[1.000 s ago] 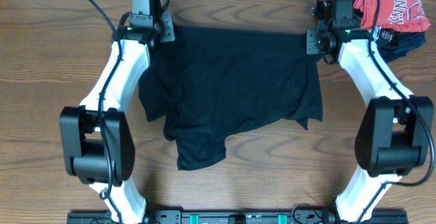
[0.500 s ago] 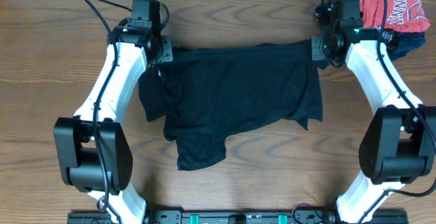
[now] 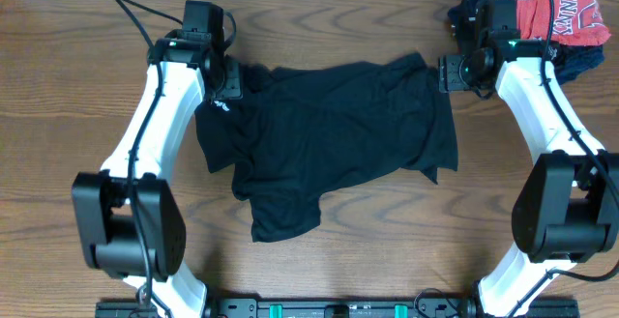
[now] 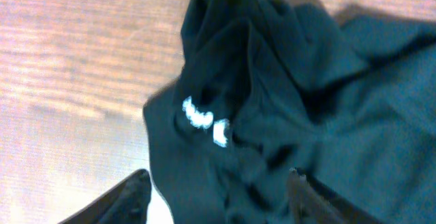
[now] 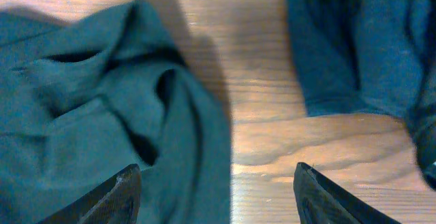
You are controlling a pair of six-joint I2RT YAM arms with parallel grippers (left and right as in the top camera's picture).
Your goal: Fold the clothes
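Black shirt (image 3: 338, 134) lies rumpled on the wooden surface (image 3: 77, 86), long axis running from arm to arm. Left gripper (image 4: 218, 198) and right gripper (image 5: 216, 195) hang over the shirt's two far corners, fingers spread wide, holding nothing, each equally near its corner. The white tag (image 4: 203, 118) shows at the left corner. The bunched near edge is hard to trace.

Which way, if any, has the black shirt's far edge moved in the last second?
Yes. The far edge of the black shirt has dropped back from the far side of the table toward its near side.
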